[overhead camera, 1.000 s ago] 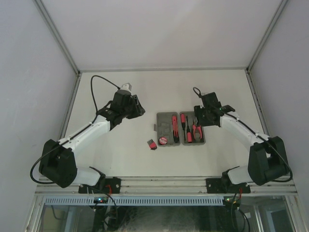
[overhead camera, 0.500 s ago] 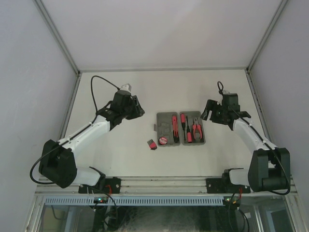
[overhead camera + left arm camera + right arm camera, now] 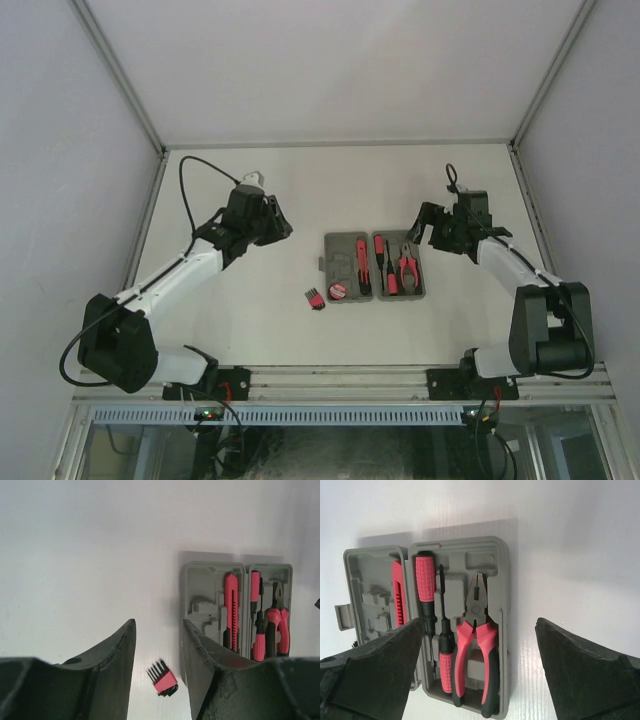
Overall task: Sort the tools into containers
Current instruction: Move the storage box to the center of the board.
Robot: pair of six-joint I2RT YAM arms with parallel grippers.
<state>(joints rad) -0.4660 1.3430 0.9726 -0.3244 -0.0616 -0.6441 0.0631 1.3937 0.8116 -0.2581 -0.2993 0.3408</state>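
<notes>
Top external view: the grey tool case (image 3: 336, 248) lies open in the middle of the white table (image 3: 250, 330), its two halves side by side, well apart from every table edge. In its right half sit the red-handled pliers (image 3: 407, 268) and two screwdrivers (image 3: 380, 250). The left half holds the longer red-black tool (image 3: 361, 265), with a small round red-and-black piece (image 3: 339, 291) at its near corner. The red-black hex key set (image 3: 316, 298) lies on the table just beside the case's near-left corner, not touching it.

The left gripper (image 3: 286, 227) hangs off the case's far-left side, with a band of bare table between them. Its jaws are partly parted and hold nothing. The right gripper (image 3: 428, 230) sits just off the case's far-right corner, above the table. Its jaws are spread wide and hold nothing.

From the left wrist, the hex key set (image 3: 162, 679) shows in the gap of that gripper (image 3: 157, 630). From the right wrist, the pliers (image 3: 475, 645) lie against the case's (image 3: 500, 545) right wall.
</notes>
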